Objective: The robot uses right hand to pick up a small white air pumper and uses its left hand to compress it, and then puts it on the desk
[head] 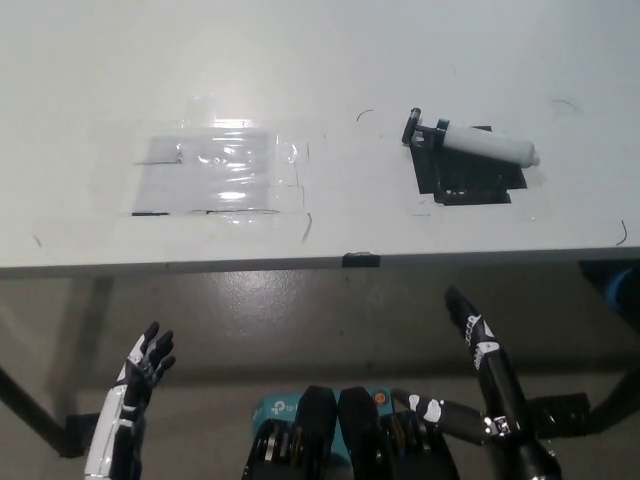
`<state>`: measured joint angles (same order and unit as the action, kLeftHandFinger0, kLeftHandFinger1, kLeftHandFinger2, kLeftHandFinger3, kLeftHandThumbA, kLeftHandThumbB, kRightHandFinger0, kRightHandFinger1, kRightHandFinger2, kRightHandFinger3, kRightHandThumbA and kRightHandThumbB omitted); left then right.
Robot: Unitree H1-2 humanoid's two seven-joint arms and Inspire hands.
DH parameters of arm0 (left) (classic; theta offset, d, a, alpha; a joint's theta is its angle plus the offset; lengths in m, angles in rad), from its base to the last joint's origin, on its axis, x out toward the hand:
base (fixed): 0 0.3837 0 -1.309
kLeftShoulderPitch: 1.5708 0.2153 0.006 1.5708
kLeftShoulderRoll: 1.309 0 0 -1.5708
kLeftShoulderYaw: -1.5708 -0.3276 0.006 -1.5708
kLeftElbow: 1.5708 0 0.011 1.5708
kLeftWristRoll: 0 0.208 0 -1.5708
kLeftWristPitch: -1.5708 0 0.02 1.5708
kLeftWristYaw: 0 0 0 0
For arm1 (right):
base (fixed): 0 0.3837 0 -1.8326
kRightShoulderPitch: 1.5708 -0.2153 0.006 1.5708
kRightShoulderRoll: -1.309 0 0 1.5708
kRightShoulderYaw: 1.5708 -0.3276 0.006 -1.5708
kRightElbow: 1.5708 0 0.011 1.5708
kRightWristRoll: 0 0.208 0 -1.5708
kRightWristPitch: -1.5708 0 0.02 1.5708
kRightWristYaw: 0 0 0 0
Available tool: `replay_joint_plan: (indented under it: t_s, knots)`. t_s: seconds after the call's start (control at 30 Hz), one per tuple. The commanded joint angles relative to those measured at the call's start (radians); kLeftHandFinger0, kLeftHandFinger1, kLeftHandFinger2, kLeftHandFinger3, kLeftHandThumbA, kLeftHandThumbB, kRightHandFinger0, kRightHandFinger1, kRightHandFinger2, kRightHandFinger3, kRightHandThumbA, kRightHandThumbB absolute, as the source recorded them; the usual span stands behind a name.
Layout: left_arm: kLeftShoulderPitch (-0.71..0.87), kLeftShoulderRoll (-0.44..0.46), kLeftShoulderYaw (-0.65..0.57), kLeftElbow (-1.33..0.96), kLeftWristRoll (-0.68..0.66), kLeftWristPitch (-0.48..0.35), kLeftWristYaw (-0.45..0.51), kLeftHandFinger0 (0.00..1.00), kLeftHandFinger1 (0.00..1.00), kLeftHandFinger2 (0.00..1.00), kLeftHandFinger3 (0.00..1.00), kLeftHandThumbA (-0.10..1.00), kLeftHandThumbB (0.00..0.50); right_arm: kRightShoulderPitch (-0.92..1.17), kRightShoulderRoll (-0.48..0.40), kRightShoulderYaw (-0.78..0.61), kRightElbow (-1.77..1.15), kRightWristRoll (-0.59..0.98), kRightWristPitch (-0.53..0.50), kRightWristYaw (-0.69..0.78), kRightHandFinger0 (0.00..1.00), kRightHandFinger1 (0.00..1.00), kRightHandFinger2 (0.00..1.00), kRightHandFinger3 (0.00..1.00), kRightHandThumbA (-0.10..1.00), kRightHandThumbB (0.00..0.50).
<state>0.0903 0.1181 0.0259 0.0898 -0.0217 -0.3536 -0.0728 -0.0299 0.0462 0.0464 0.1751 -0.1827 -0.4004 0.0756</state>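
The small white air pumper with a black handle end lies on a black patch at the right of the white desk. My black right hand hangs open below the desk's front edge at the lower right, well short of the pumper. At the lower left my white left hand is open too, low beneath the desk edge, holding nothing.
A clear, shiny sheet of tape or film is stuck to the desk at left centre. A small dark tab sits on the desk's front edge. Below the edge is bare floor, with a blue object at the far right.
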Motion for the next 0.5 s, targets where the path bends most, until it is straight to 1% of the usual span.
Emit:
replay_joint_plan:
  t_s: [0.0, 0.03, 0.1, 0.17, 0.2, 0.3, 0.37, 0.47]
  knots:
    - [-0.014, 0.012, 0.015, -0.002, 0.006, -0.057, 0.01, 1.0, 1.0, 1.0, 1.0, 1.0, 0.178, -0.017, -0.013, 0.027, -0.003, -0.014, -0.07, -0.069, 1.0, 1.0, 1.0, 1.0, 1.0, 0.201]
    - [-0.015, 0.011, 0.018, 0.0, 0.015, -0.063, 0.016, 1.0, 1.0, 1.0, 1.0, 1.0, 0.195, -0.02, -0.016, 0.03, 0.007, -0.009, -0.07, -0.073, 1.0, 1.0, 1.0, 1.0, 1.0, 0.192]
    - [0.004, -0.001, 0.017, 0.004, 0.028, -0.074, 0.022, 1.0, 1.0, 1.0, 1.0, 1.0, 0.204, 0.002, -0.027, 0.039, 0.005, -0.006, -0.07, -0.076, 1.0, 1.0, 1.0, 1.0, 1.0, 0.184]
    - [0.002, -0.003, 0.022, 0.008, 0.033, -0.077, 0.025, 1.0, 1.0, 1.0, 1.0, 1.0, 0.204, -0.001, -0.027, 0.044, 0.015, -0.004, -0.07, -0.085, 1.0, 1.0, 1.0, 1.0, 1.0, 0.208]
    - [0.001, -0.003, 0.023, 0.009, 0.03, -0.079, 0.022, 1.0, 1.0, 1.0, 1.0, 1.0, 0.206, -0.002, -0.029, 0.047, 0.017, -0.003, -0.07, -0.089, 1.0, 1.0, 1.0, 1.0, 1.0, 0.201]
    - [-0.001, -0.003, 0.025, 0.015, 0.012, -0.091, 0.011, 1.0, 1.0, 1.0, 1.0, 1.0, 0.192, -0.006, -0.035, 0.057, 0.026, -0.001, -0.07, -0.097, 1.0, 1.0, 1.0, 1.0, 1.0, 0.206]
    - [0.002, -0.004, 0.025, 0.009, 0.014, -0.086, 0.011, 1.0, 1.0, 1.0, 1.0, 1.0, 0.184, -0.006, -0.036, 0.059, 0.03, -0.006, -0.07, -0.1, 1.0, 1.0, 1.0, 1.0, 1.0, 0.202]
    - [0.003, -0.004, 0.025, 0.009, 0.02, -0.087, 0.012, 1.0, 1.0, 1.0, 1.0, 1.0, 0.192, -0.007, -0.038, 0.064, 0.033, -0.002, -0.07, -0.105, 1.0, 1.0, 1.0, 1.0, 1.0, 0.214]
